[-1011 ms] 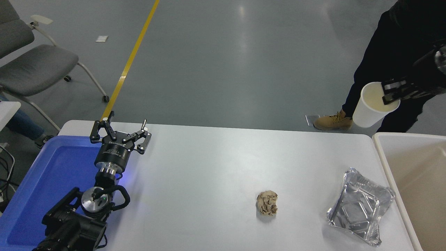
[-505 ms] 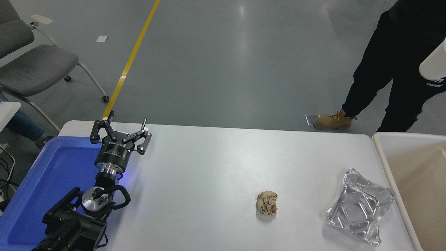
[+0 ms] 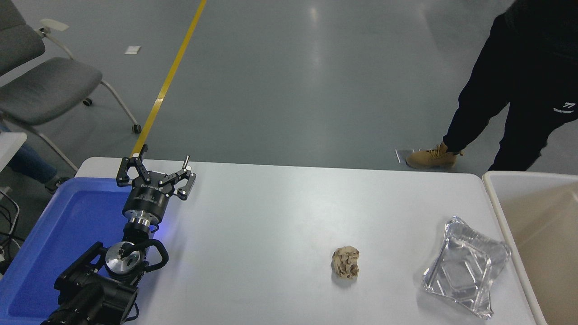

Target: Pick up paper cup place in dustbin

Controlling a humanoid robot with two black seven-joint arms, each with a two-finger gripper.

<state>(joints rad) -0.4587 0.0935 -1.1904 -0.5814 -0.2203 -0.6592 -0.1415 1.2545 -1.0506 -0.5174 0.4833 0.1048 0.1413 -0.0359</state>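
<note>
Grey polished flooring, crossed by a yellow floor line point(image 3: 174, 72), fills the background behind a white table point(image 3: 271, 212) that serves as the scene's anchor. Off the table's far left corner stands a grey office chair point(image 3: 40, 85) on castors. On the table's left end lies a blue plastic tray point(image 3: 54, 243), and the robot's left arm point(image 3: 104, 280) reaches in over the tray's right edge from the lower left corner. The left gripper point(image 3: 156, 163) sits at the table's far left corner, just beyond the tray, its jaws spread apart and closed on nothing. Toward the table's near edge, right of centre, rests a crumpled brown paper ball point(image 3: 346, 262). Further right, near the table's right end, lies a crinkled silver foil tray point(image 3: 465, 267), apart from the paper ball and just beside the dustbin. The dustbin point(image 3: 496, 198), a large beige bin with a thick rounded rim, stands against the table's right end and is cut off by the picture's edge; the part of its inside that shows is bare. Beyond the table's far right corner a person in dark clothing point(image 3: 519, 76) stands on the floor, one tan boot point(image 3: 431, 157) showing near the table's far edge. No paper cup can be seen anywhere on or around the table, and the robot's right arm does not appear.
</note>
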